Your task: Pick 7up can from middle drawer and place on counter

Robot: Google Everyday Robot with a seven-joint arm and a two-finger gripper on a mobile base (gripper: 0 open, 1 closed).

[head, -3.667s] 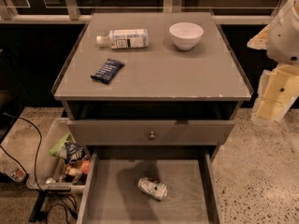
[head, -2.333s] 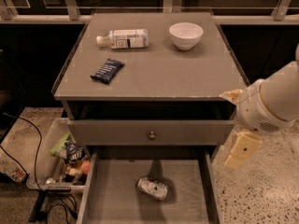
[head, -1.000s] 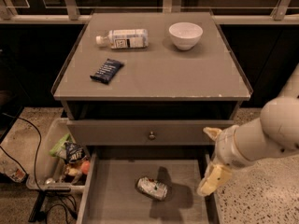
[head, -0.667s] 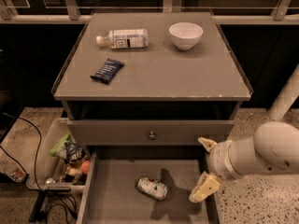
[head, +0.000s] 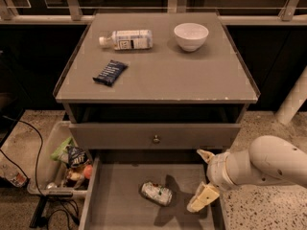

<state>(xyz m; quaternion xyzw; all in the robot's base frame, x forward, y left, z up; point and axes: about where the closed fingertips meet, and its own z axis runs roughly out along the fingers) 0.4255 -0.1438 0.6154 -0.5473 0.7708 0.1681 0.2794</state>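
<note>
The 7up can lies on its side on the flat bottom of the open middle drawer, near the drawer's centre. My gripper is over the right part of the drawer, to the right of the can and apart from it. It is open and empty, with one pale finger up near the drawer front and the other finger lower down. The white arm reaches in from the right. The grey counter is above.
On the counter are a white-labelled plastic bottle, a white bowl and a dark snack packet. A shut drawer front with a small knob is above the open drawer. A bin of rubbish stands at the left.
The arm has come down from beside the counter's right edge and moved left, so the gripper now hangs over the right side of the open drawer, closer to the can.
</note>
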